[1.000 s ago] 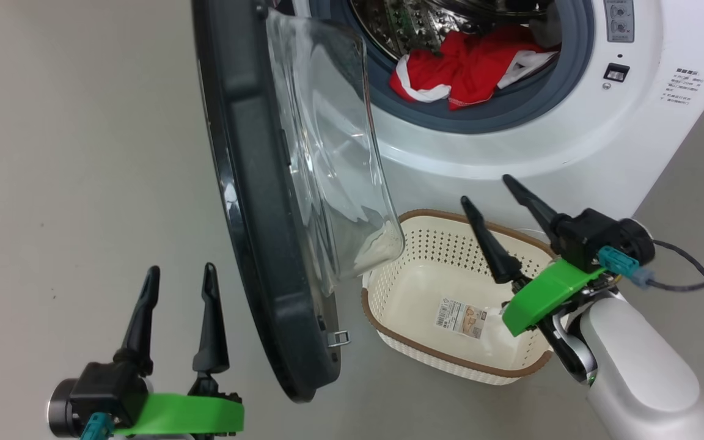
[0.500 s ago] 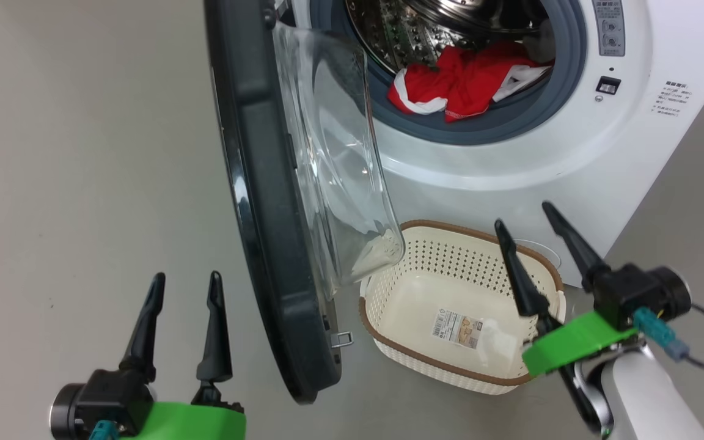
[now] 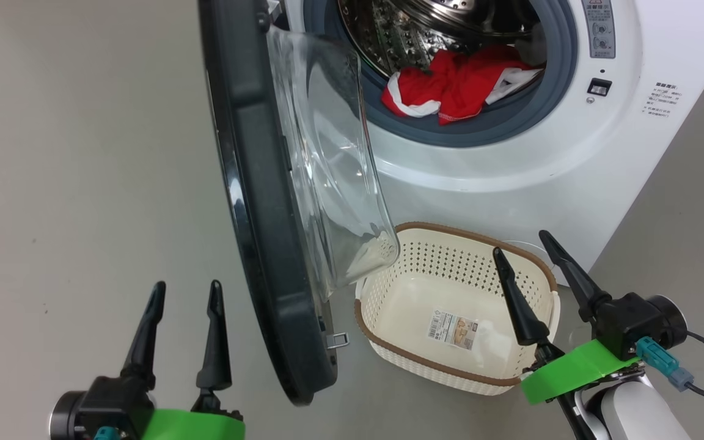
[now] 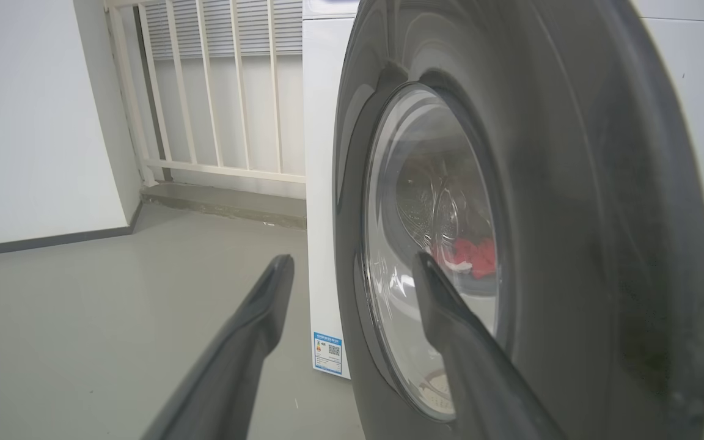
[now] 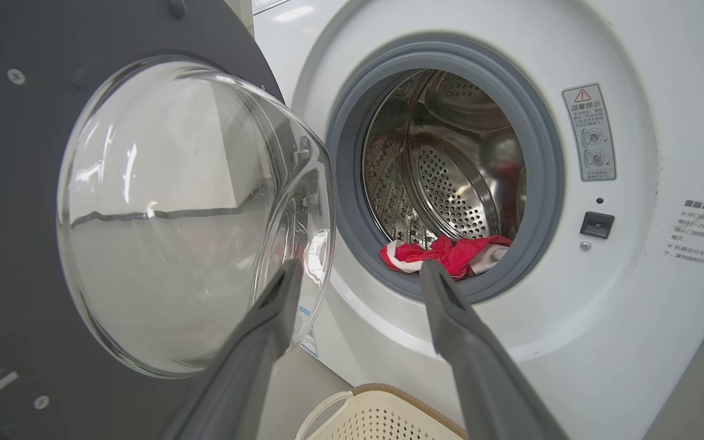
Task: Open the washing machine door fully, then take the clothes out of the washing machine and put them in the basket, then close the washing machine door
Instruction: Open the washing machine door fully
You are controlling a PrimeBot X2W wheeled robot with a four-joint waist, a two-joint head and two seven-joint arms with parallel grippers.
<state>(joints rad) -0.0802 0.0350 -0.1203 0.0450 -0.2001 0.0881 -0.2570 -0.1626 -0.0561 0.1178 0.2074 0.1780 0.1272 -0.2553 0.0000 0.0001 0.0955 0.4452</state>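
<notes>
grey floor [image 3: 83, 153], cream railing [image 4: 223, 170] (slatted)

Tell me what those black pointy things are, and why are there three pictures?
They are a robot's fingers, two on each arm, for pinching things. The left fingers and right fingers are open and hold nothing. One picture is from the robot's head, looking down. The other two are from little cameras on its wrists, looking along the fingers. In front is a big white washing machine with its round black-rimmed glass door standing open. Red and white clothes lie in the shiny steel drum. A cream plastic basket with a brown rim sits on the grey floor below, holding just a paper label.
</notes>
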